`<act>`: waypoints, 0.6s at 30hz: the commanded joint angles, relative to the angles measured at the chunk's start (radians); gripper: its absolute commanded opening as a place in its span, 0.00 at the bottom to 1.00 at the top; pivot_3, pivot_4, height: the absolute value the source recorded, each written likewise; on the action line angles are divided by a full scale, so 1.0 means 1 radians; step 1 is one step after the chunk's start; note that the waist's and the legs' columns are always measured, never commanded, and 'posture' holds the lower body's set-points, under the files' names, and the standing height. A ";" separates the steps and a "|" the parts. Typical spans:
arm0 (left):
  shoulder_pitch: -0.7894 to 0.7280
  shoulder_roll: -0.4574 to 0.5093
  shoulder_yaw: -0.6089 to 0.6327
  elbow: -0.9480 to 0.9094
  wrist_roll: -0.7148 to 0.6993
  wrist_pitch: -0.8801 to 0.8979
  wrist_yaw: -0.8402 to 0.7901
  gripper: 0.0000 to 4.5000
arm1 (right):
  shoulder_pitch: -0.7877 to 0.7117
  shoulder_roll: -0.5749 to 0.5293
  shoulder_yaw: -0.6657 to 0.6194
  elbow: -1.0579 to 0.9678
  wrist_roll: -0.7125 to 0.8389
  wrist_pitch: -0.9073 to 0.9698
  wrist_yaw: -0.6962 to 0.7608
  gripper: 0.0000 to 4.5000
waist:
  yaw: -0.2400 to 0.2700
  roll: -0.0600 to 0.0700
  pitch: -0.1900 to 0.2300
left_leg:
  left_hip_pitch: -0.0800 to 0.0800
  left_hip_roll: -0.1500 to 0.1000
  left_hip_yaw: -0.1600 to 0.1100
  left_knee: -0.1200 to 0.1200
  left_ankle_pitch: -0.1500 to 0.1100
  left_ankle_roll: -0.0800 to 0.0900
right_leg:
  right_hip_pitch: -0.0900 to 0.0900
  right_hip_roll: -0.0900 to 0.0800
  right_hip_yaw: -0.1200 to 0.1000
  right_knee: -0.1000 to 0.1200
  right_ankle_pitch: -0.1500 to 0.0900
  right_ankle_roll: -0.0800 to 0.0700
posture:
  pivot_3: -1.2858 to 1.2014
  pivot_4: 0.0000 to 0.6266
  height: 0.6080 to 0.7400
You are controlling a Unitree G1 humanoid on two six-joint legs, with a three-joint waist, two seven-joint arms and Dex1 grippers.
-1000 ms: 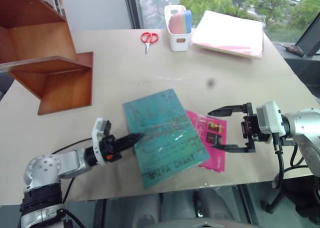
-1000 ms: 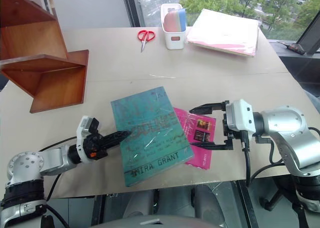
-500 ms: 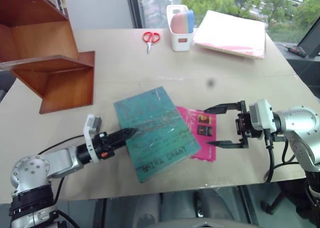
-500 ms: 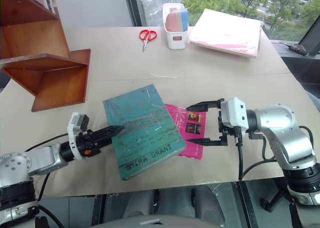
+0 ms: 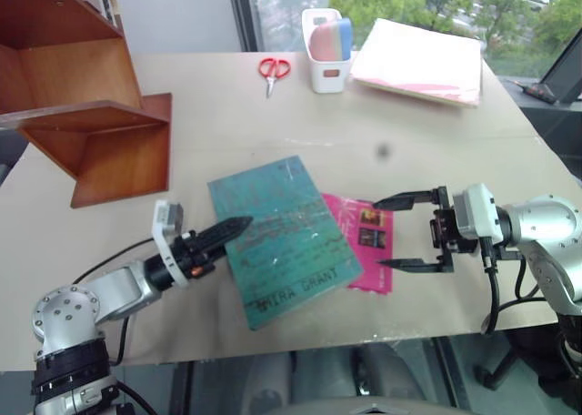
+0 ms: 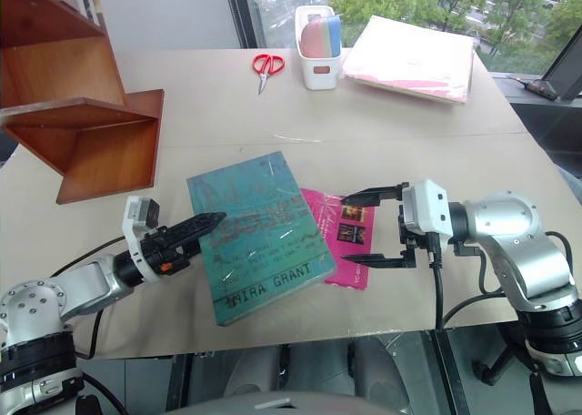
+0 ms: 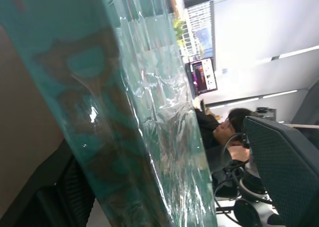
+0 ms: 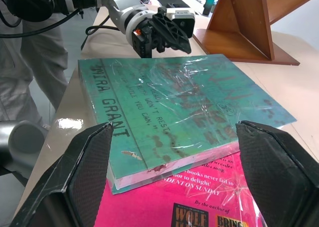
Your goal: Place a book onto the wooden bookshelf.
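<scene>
The teal book [image 5: 282,242] with "MIRA GRANT" along its near edge lies flat on the table, partly over a pink book [image 5: 371,251]. My left gripper [image 5: 225,229] is open at the book's left edge, its upper finger raised just over the cover. In the right wrist view the left gripper [image 8: 167,30] sits at the far side of the book [image 8: 174,97]. My right gripper [image 5: 400,232] hovers open above the pink book, level, pointing at the teal book, holding nothing. The wooden bookshelf [image 5: 100,133] stands at the back left.
Red scissors [image 5: 271,70], a white holder [image 5: 325,55] with erasers and a pink-white folder stack [image 5: 420,62] lie along the far edge by the window. The table's front edge [image 5: 300,351] runs nearer to me than both grippers. Bare tabletop lies between book and bookshelf.
My left gripper has gone from shut to open, and its upper finger now stands higher over the book's left edge. The view has hardly shifted. The right gripper stays open.
</scene>
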 commanded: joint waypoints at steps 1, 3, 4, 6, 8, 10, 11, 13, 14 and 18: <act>0.006 0.013 0.028 -0.013 -0.066 -0.018 -0.026 0.99 | -0.001 -0.011 -0.019 -0.034 0.015 0.000 -0.004 0.89 | 0.000 0.000 0.000 | 0.000 0.000 0.000 0.000 0.000 0.000 | 0.000 0.000 0.000 0.000 0.000 0.000 | 0.52 0.24 1.00; 0.014 0.017 0.032 -0.018 -0.071 -0.029 -0.032 0.99 | 0.000 -0.012 -0.019 -0.035 0.016 0.002 -0.003 0.89 | 0.000 0.000 0.000 | 0.000 0.000 0.000 0.000 0.000 0.000 | 0.000 0.000 0.000 0.000 0.000 0.000 | 0.52 0.24 1.00; 0.018 0.019 0.033 -0.022 -0.069 -0.038 -0.039 0.99 | 0.000 -0.013 -0.018 -0.035 0.016 0.003 -0.003 0.89 | 0.000 0.000 0.000 | 0.000 0.000 0.000 0.000 0.000 0.000 | 0.000 0.000 0.000 0.000 0.000 0.000 | 0.52 0.24 1.00; 0.028 0.022 0.027 -0.047 -0.051 -0.064 -0.065 0.99 | -0.002 -0.013 -0.015 -0.033 0.015 0.003 -0.002 0.89 | 0.000 0.000 0.000 | 0.000 0.000 0.000 0.000 0.000 0.000 | 0.000 0.000 0.000 0.000 0.000 0.000 | 0.52 0.24 1.00; 0.036 0.023 0.024 -0.062 -0.055 -0.077 -0.080 0.99 | -0.003 -0.013 -0.014 -0.032 0.015 0.004 -0.002 0.89 | 0.000 0.000 0.000 | 0.000 0.000 0.000 0.000 0.000 0.000 | 0.000 0.000 0.000 0.000 0.000 0.000 | 0.52 0.24 1.00; 0.045 0.033 0.020 -0.075 -0.039 -0.096 -0.090 0.99 | -0.004 -0.014 -0.012 -0.032 0.015 0.005 -0.001 0.89 | 0.000 0.000 0.000 | 0.000 0.000 0.000 0.000 0.000 0.000 | 0.000 0.000 0.000 0.000 0.000 0.000 | 0.52 0.24 1.00; 0.049 0.037 0.018 -0.080 -0.030 -0.105 -0.092 0.99 | -0.005 -0.014 -0.012 -0.031 0.015 0.005 0.000 0.89 | 0.000 0.000 0.000 | 0.000 0.000 0.000 0.000 0.000 0.000 | 0.000 0.000 0.000 0.000 0.000 0.000 | 0.52 0.24 1.00; 0.058 0.043 0.016 -0.084 -0.027 -0.116 -0.091 0.99 | -0.004 -0.015 -0.012 -0.030 0.015 0.006 0.002 0.89 | 0.000 0.000 0.000 | 0.000 0.000 0.000 0.000 0.000 0.000 | 0.000 0.000 0.000 0.000 0.000 0.000 | 0.52 0.24 1.00; 0.061 0.044 0.013 -0.085 -0.031 -0.120 -0.092 0.99 | -0.005 -0.013 -0.010 -0.028 0.013 0.005 0.002 0.89 | 0.000 0.000 0.000 | 0.000 0.000 0.000 0.000 0.000 0.000 | 0.000 0.000 0.000 0.000 0.000 0.000 | 0.52 0.24 1.00; 0.062 0.037 0.005 -0.083 -0.070 -0.115 -0.079 0.99 | -0.005 -0.010 -0.005 -0.026 0.009 0.004 0.002 0.89 | 0.000 0.000 0.000 | 0.000 0.000 0.000 -0.001 0.000 0.000 | 0.000 0.000 0.000 -0.001 0.000 0.000 | 0.52 0.24 1.00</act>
